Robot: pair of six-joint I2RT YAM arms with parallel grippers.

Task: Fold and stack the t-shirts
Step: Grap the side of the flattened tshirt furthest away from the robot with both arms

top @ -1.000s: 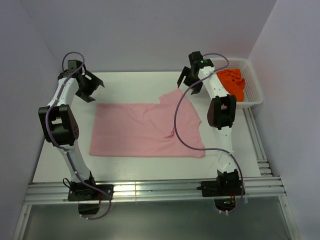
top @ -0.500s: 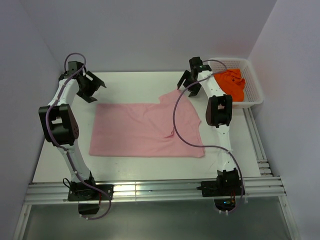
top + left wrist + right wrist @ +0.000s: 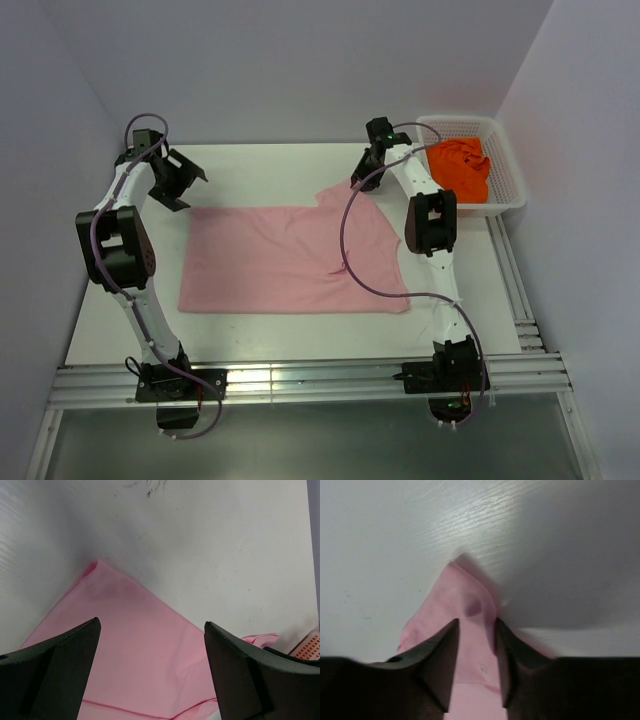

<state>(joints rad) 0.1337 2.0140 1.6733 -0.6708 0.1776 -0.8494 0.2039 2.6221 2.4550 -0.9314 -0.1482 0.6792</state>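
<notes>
A pink shirt (image 3: 290, 260) lies spread flat across the middle of the table (image 3: 260, 165), one sleeve (image 3: 465, 595) pointing toward the table's far right, where an orange shirt (image 3: 462, 167) sits heaped in a white basket (image 3: 505, 150). The right gripper (image 3: 476, 621) is down on the sleeve tip with cloth between its close-set fingers, though whether they pinch it cannot be told. The left gripper (image 3: 151, 623) hangs wide open above the shirt corner nearest the table's far left.
</notes>
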